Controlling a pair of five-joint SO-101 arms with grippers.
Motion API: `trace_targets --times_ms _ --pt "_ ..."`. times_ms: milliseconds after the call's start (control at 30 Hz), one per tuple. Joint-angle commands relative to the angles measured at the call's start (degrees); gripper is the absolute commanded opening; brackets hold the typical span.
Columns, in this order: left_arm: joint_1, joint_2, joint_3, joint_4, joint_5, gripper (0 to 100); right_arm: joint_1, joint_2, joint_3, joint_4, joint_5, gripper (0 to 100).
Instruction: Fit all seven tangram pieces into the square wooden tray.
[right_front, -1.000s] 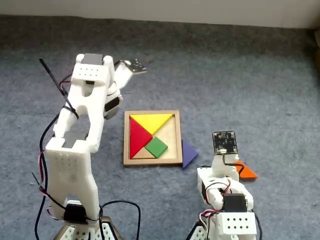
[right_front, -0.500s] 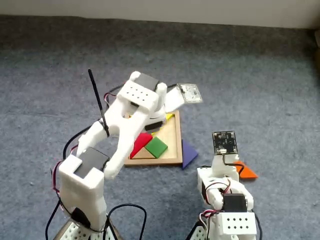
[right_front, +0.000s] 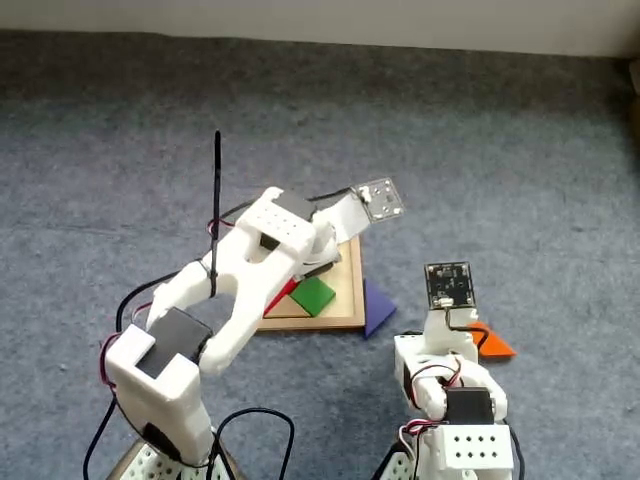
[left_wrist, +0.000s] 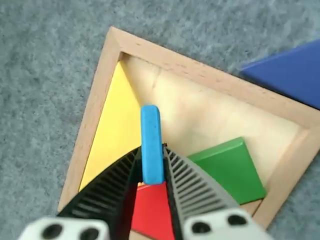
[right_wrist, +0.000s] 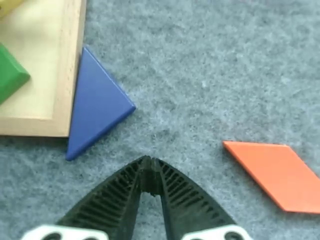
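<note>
The tray (right_front: 345, 322) lies on the grey carpet (right_front: 520, 170) in the middle of the scene, and the left arm (right_front: 240, 280) stretches across it from the near left. The left gripper (left_wrist: 151, 152) is clamped on a blue piece (left_wrist: 150, 142), which stands on edge between the two fingers above the tray's floor; whether the piece touches the wood cannot be told. Inside the tray a yellow triangle (left_wrist: 112, 130) lies flat along the far rim, a green square (right_front: 315, 295) sits toward the near right, and a red triangle (right_front: 281, 294) lies just left of the square. The wood to the right of the yellow triangle is bare. A navy triangle (right_wrist: 95, 105) lies on the carpet outside the tray, touching its right rim near the near corner. An orange parallelogram (right_wrist: 275, 172) lies farther right, well apart from the tray. The right arm (right_front: 448, 395) sits folded at the near right, with its gripper (right_wrist: 150, 162) low over the carpet between the navy triangle and the parallelogram, fingers pressed together and holding nothing.
</note>
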Motion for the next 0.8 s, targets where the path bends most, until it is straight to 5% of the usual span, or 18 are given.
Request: trace_targets --times_ms 0,200,600,767 --pt "1.27 -3.3 1.01 -2.37 0.62 5 0.92 -0.31 4.62 -0.92 -0.18 0.6" --pt "1.1 -3.38 0.84 -2.37 4.66 19 0.92 -0.31 4.62 -0.92 -0.18 0.6" --pt "1.63 -16.22 8.84 -3.16 5.19 19 0.92 -0.31 4.62 -0.92 -0.18 0.6" --pt "0.84 -20.79 14.9 -11.87 10.64 18 0.92 -0.31 4.62 -0.92 -0.18 0.6"
